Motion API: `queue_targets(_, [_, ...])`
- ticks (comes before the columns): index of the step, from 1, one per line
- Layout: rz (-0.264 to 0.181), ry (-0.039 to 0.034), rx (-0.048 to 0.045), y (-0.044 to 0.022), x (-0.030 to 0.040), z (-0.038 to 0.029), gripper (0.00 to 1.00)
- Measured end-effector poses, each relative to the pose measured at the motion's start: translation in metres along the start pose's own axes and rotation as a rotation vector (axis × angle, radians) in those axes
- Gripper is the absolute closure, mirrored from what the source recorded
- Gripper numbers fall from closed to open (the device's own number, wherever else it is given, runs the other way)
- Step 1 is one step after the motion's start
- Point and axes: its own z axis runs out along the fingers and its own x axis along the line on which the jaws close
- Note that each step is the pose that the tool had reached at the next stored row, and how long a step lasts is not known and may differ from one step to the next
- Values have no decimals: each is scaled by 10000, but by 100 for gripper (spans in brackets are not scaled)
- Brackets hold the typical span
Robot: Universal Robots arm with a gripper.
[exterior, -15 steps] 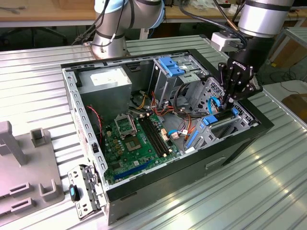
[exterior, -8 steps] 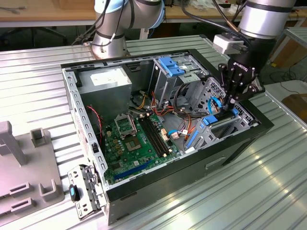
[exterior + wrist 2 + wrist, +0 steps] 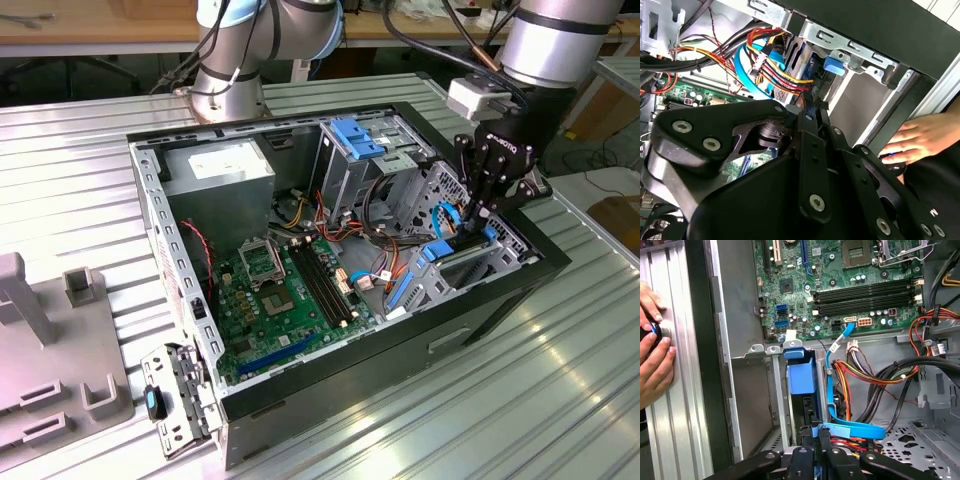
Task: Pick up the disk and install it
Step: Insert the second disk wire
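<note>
In the first wrist view the black gripper (image 3: pixel 815 452) sits nearest, its fingers (image 3: pixel 801 460) drawn close together around the top edge of the disk (image 3: pixel 802 405). The disk stands on edge in a narrow metal drive bay (image 3: pixel 777 390) of the open computer case. Its long axis runs straight away from the gripper toward the motherboard (image 3: pixel 840 285), and its bright blue carrier faces the camera with a tab at the far end. A flat blue data cable (image 3: pixel 852 429) crosses just beside the fingers, next to a bundle of red, orange and yellow wires (image 3: pixel 860 377). On the ribbed metal table outside the case wall, a person's hand (image 3: pixel 652 345) rests on a round button.

In the second wrist view the gripper (image 3: pixel 807 125) points down into the same bay, with the hand (image 3: pixel 922 137) beyond the case edge.

In the exterior view the gripper (image 3: pixel 480 195) reaches down into the bay at the case's end on the exterior view's right. The disk (image 3: pixel 455 255) is seated between blue rails, tilted slightly. Further left lie the motherboard (image 3: pixel 285 295), the power supply (image 3: pixel 215 180) and a second blue bracket (image 3: pixel 355 138). A grey fixture (image 3: pixel 45 350) stands on the table at the exterior view's left. White lettering on the gripper body reads ROBOTIQ, and I can make out no other labels.
</note>
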Motion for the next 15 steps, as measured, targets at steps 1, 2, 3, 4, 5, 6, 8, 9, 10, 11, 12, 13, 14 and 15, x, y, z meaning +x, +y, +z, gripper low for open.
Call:
queue_targets(1, [-36,-5,6,-1,4,6,84])
queue_targets(2, [-79,-8,14,-1,8,11,84])
queue_targets(3, [-130,-20,20,-3,16,19,84])
queue_targets(4, [-164,-38,25,-3,23,25,84])
queue_targets(5, [-221,-56,35,-2,27,31,84])
queue_targets(6, [-265,-65,43,0,28,31,84])
queue_targets(8, [-373,-82,62,3,28,32,84])
queue_targets(9, [-430,-86,73,4,29,33,84])
queue_targets(10, [-495,-91,86,7,29,34,84])
queue_targets(11, [-528,-93,93,9,29,35,84])
queue_targets(12, [-573,-98,101,10,29,37,84])
queue_targets(13, [-580,-97,102,11,29,37,84])
queue_targets(14, [-579,-101,102,12,28,38,84])
queue_targets(15, [-579,-112,101,12,28,42,84])
